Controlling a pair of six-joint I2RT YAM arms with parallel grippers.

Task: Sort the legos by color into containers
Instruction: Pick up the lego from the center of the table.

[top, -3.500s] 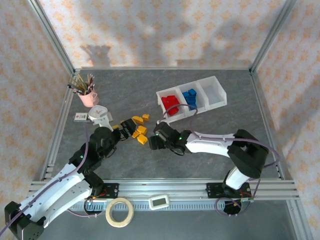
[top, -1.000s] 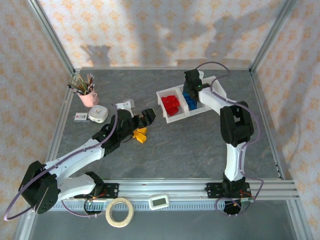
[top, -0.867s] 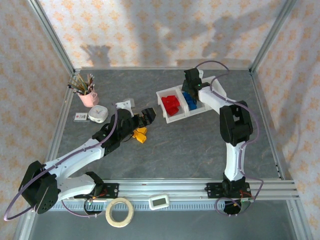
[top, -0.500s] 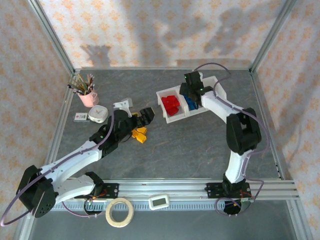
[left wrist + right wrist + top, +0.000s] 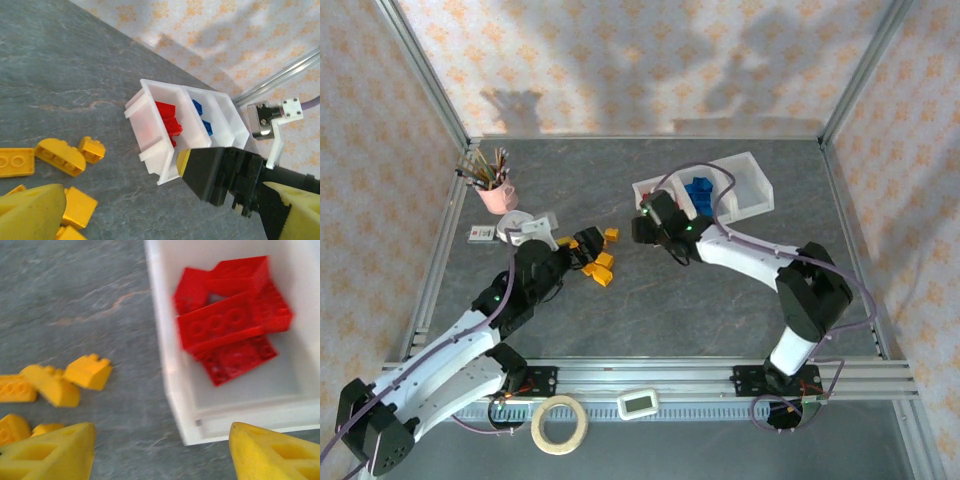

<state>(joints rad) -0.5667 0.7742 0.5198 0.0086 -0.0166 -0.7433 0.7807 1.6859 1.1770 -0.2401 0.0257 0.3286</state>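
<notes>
The containers [image 5: 752, 182] form a white row at the back right. Blue legos [image 5: 698, 190] lie in the middle bin, and the right bin looks bare. Red legos [image 5: 230, 330] fill the left bin [image 5: 170, 375]. Yellow legos [image 5: 603, 266] lie loose on the table left of the row. My right gripper [image 5: 648, 225] hangs open over the left bin's near corner, nothing between its yellow fingers [image 5: 272, 450]. My left gripper [image 5: 585, 243] stands open and empty high over the yellow pile [image 5: 60, 155], facing the bins [image 5: 150, 95] and the right gripper [image 5: 215, 170].
A pink cup of pencils [image 5: 495, 190] stands at the back left, with a white round object [image 5: 513, 225] and a small card [image 5: 480, 233] near it. A tape roll [image 5: 558, 423] and a white timer [image 5: 640, 403] lie by the front rail.
The right gripper has swung from above the blue bin toward me to the red bin's near corner, opening as it went. The left gripper has drawn back a little over the yellow pile.
</notes>
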